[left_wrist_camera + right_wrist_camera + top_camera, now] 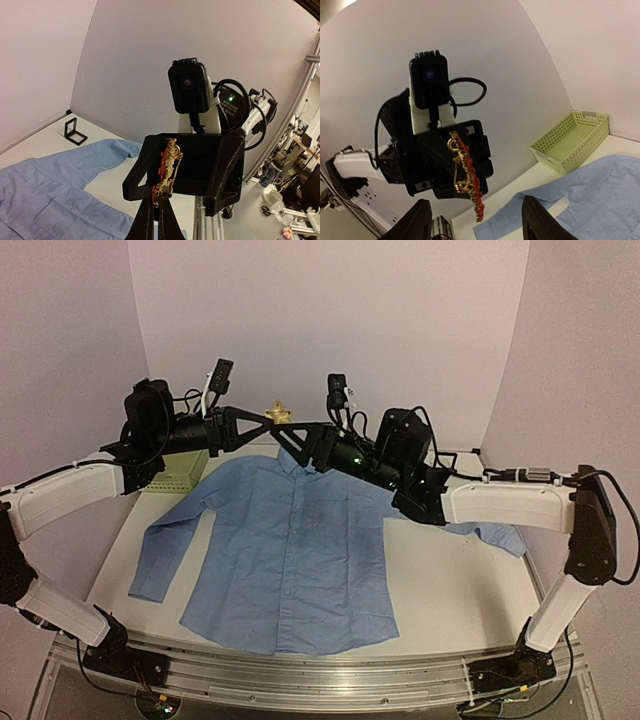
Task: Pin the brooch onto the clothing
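Note:
The brooch (278,409), a small gold and orange-red ornament, hangs in the air above the collar of the clothing (290,540), a light blue shirt spread flat on the table. My left gripper (270,420) is shut on the brooch's lower end (167,167), its tips (157,201) pinching it. My right gripper (285,432) faces it tip to tip and stands open. In the right wrist view the brooch (466,175) hangs between and beyond the spread right gripper (477,225), touching neither finger (417,222).
A pale green basket (185,472) stands at the back left beside the shirt's sleeve, seen too in the right wrist view as the basket (572,140). A small black square box (443,460) lies at the back right. Walls close the table at back and sides.

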Tool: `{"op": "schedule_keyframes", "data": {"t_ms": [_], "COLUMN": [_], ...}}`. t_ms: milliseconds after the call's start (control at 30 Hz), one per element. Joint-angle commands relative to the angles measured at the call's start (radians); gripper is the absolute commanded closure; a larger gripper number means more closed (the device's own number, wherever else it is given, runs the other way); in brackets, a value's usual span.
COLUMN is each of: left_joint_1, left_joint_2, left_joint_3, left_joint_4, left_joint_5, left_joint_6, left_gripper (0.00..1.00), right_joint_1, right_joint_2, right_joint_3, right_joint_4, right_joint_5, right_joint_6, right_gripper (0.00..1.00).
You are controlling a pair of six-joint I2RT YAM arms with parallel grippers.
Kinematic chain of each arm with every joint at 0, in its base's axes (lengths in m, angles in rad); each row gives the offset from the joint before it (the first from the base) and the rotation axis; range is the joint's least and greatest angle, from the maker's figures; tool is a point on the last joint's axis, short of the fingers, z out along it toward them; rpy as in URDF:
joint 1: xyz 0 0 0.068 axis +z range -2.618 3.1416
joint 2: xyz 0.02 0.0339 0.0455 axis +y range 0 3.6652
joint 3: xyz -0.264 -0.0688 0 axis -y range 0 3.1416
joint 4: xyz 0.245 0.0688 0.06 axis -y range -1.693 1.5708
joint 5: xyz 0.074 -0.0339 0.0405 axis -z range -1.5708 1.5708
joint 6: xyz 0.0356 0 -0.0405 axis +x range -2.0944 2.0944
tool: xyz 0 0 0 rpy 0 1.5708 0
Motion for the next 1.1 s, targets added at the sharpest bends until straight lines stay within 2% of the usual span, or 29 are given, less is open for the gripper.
{"op": "schedule_keyframes", "data": {"t_ms": [0,200,367,567,733,833,1067], "left_joint_1": [-0.004,-0.007,-0.014,-0.016,-0.017,-0.021,-0.027], "left_joint_2": [-0.033,-0.034,-0.034,-0.036,-0.036,-0.036,-0.039], "left_joint_3": [0.074,0.091,0.096,0.103,0.106,0.105,0.104], "left_joint_4": [-0.202,-0.293,-0.294,-0.291,-0.285,-0.284,-0.280], "left_joint_5": [0.023,0.056,0.061,0.070,0.079,0.082,0.090], "left_joint_6": [0.229,0.357,0.375,0.375,0.375,0.379,0.385], "left_gripper": [1.00,1.00,1.00,1.00,1.00,1.00,1.00], "right_joint_1": [0.002,0.002,0.002,0.001,0.000,-0.001,-0.003], "right_joint_2": [-0.095,-0.081,-0.048,-0.052,-0.059,-0.062,-0.059], "right_joint_3": [0.072,0.116,0.141,0.125,0.114,0.113,0.132], "right_joint_4": [-0.241,-0.292,-0.296,-0.304,-0.330,-0.334,-0.366], "right_joint_5": [-0.013,-0.066,-0.033,-0.036,-0.020,-0.012,0.017], "right_joint_6": [-0.174,-0.215,-0.204,-0.213,-0.225,-0.231,-0.247], "right_gripper": [0.37,0.41,0.62,0.70,0.69,0.77,0.88]}}
